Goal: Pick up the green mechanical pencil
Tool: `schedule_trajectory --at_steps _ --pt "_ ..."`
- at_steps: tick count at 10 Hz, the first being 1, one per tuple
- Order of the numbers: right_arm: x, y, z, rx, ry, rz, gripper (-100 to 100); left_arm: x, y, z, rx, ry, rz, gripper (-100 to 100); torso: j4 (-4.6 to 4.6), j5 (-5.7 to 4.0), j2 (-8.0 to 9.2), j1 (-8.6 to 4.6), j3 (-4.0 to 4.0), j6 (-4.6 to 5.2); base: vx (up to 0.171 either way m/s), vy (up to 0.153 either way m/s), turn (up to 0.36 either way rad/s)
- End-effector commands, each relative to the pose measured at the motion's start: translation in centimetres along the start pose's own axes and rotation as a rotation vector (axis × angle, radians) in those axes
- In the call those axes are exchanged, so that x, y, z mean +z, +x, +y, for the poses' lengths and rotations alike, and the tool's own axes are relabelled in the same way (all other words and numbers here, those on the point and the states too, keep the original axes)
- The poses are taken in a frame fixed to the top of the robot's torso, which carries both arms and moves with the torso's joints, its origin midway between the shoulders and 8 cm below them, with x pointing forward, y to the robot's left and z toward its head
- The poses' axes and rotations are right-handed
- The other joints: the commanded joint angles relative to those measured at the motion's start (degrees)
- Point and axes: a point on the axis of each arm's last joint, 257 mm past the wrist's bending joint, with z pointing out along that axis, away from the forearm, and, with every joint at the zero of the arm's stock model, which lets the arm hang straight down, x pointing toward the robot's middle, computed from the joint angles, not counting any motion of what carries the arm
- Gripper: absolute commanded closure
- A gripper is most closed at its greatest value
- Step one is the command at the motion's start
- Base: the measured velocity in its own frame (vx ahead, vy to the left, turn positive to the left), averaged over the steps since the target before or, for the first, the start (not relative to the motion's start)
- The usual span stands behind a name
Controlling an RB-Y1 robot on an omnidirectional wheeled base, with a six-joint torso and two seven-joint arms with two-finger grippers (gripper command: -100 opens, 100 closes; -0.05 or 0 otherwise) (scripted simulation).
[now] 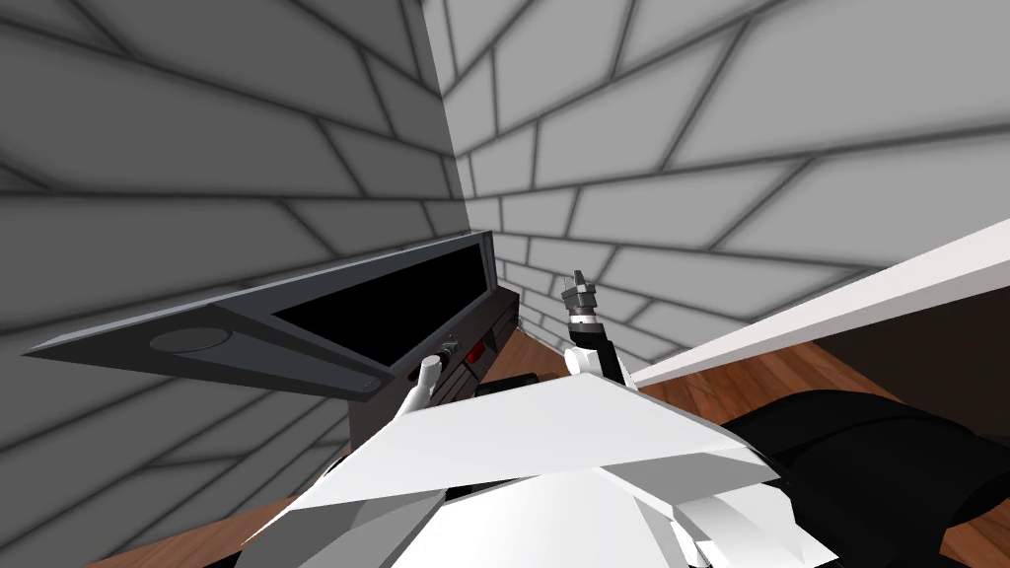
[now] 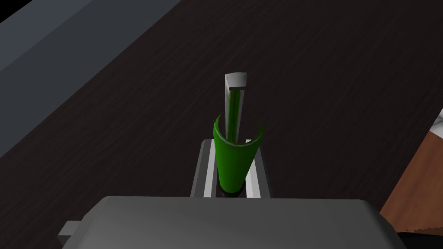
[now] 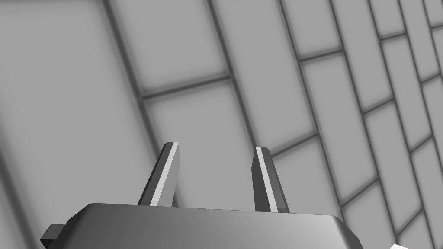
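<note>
Two thin grey fingers of the left gripper (image 2: 231, 145) press against the sides of the green pencil (image 2: 233, 166), pinching it near its wide end. The pencil points straight away from the gripper over the dark desk (image 2: 324, 86) and ends in a small grey tip. Whether that tip touches the desk cannot be told. Bare desk surface lies open on every side of the pencil. Along one edge of the desk runs a grey-blue band, matching the frame of the black screen (image 1: 395, 306) that leans above the desk. Past the opposite edge of the desk, brown wooden floor (image 2: 415, 186) shows. Well above the desk and clear of it, the right gripper (image 3: 216, 149) faces a grey brick wall (image 3: 216, 65), its jaws spread apart.
</note>
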Motion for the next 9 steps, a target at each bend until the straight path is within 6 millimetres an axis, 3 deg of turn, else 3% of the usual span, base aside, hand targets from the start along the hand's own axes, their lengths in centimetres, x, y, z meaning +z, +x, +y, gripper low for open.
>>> schedule_trajectory --at_steps 1,2,6,7,8,9 --pt "0.0 0.0 0.0 0.000 0.000 0.000 0 0.0 0.0 0.0 0.000 0.000 0.000 0 0.00 0.00 0.00 0.00 0.00 0.00 0.000 0.000 0.000" --pt "0.0 0.0 0.0 0.000 0.000 0.000 0 0.4 0.6 1.3 0.016 -0.023 0.000 100 0.00 0.00 0.00 0.00 0.00 0.00 0.001 0.010 0.268" --pt "0.0 0.0 0.0 0.000 0.000 0.000 0 2.0 2.9 8.2 0.101 -0.132 -0.001 100 0.00 0.01 -0.02 0.04 -0.01 -0.02 0.004 0.015 0.349" --pt "0.0 0.0 0.0 0.000 0.000 0.000 0 2.2 3.2 9.3 0.116 -0.150 -0.001 100 -0.01 -0.01 -0.01 0.05 -0.01 -0.08 0.006 0.016 0.318" --pt "0.0 0.0 0.0 0.000 0.000 0.000 0 2.1 3.2 8.3 0.101 -0.136 -0.002 100 0.00 0.01 -0.03 0.04 -0.02 -0.01 0.004 0.002 0.036" --pt "0.0 0.0 0.0 0.000 0.000 0.000 0 2.2 3.2 8.5 0.104 -0.138 -0.002 0 -0.01 0.01 -0.01 0.01 -0.01 0.00 0.000 0.000 0.000"
